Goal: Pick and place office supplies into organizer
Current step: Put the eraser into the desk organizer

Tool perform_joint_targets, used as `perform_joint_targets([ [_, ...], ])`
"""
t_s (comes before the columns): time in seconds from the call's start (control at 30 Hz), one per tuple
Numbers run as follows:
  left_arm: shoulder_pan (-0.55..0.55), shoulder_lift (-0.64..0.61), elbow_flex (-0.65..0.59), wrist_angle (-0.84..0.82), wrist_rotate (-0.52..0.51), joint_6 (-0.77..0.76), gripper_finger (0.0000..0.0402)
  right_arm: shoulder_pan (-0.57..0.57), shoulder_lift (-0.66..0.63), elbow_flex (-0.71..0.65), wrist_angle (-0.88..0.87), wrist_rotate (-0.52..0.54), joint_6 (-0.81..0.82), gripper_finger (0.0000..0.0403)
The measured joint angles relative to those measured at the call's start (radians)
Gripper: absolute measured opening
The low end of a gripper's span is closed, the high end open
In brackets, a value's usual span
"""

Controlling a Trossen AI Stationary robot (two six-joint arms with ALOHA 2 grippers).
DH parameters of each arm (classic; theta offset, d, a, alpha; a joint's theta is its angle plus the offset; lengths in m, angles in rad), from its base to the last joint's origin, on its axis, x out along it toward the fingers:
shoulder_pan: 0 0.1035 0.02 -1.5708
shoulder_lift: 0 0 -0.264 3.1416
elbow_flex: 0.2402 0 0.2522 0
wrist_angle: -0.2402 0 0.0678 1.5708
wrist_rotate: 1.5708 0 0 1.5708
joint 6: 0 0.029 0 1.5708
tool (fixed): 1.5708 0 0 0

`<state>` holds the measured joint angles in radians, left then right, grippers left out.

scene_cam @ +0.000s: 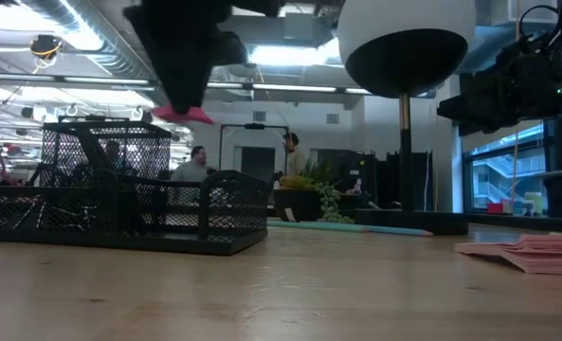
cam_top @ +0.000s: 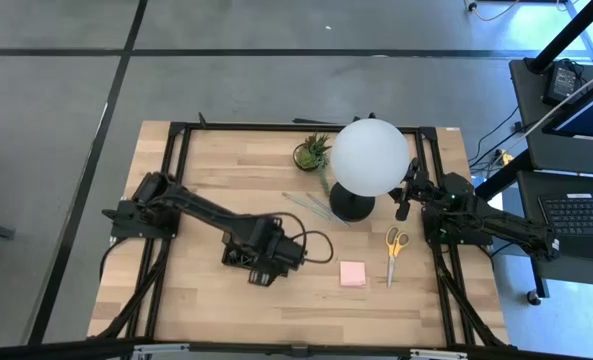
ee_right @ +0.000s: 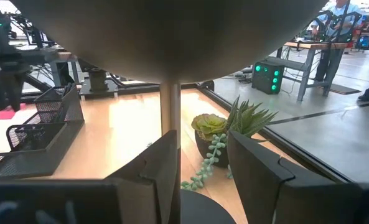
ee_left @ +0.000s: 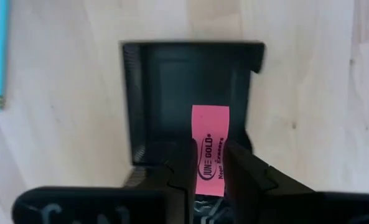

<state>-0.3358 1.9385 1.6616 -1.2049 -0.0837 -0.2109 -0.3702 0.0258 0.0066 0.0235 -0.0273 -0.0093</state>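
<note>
**Left gripper holds pink eraser above the organizer**

The left gripper hangs over the black mesh organizer near the middle of the wooden bench, its fingers clamped on a small pink eraser. In the left wrist view the eraser sits directly above one open compartment of the tray, printed side up. The low view shows it held clear of the mesh walls, not yet inside.

The right gripper waits at the bench's right side, just beside the white globe lamp, with its fingers apart and nothing between them but the lamp's stem beyond.

Still out on the bench: the yellow-handled scissors lie to the right of the lamp's base, and the square pink sticky-note pad lies near them, between scissors and organizer. Pale-green pencils rest just left of the lamp base. A small potted plant stands at the far edge next to the lamp.
</note>
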Motion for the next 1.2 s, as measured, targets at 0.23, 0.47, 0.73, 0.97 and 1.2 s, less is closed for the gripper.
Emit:
perform_joint_targets([
  [0.23,-0.065,0.000,-0.068,0.024,-0.002,-0.100,0.0061,0.000,0.000,0.000,0.000,0.000,0.003,0.0145],
  [0.47,-0.092,-0.001,-0.109,0.023,-0.048,-0.138,0.0061,0.000,0.000,0.000,0.000,0.000,0.005,0.0145],
  [0.73,-0.107,-0.103,-0.248,0.098,-0.081,-0.214,0.0061,0.000,0.000,0.000,0.000,0.000,0.007,0.0145],
  [0.97,-0.118,-0.196,-0.422,0.235,-0.065,-0.304,0.0061,0.000,0.000,0.000,0.000,0.000,0.007,0.0145],
  [1.2,-0.124,-0.211,-0.531,0.244,-0.049,-0.349,0.0061,0.000,0.000,0.000,0.000,0.000,0.008,0.0145],
])
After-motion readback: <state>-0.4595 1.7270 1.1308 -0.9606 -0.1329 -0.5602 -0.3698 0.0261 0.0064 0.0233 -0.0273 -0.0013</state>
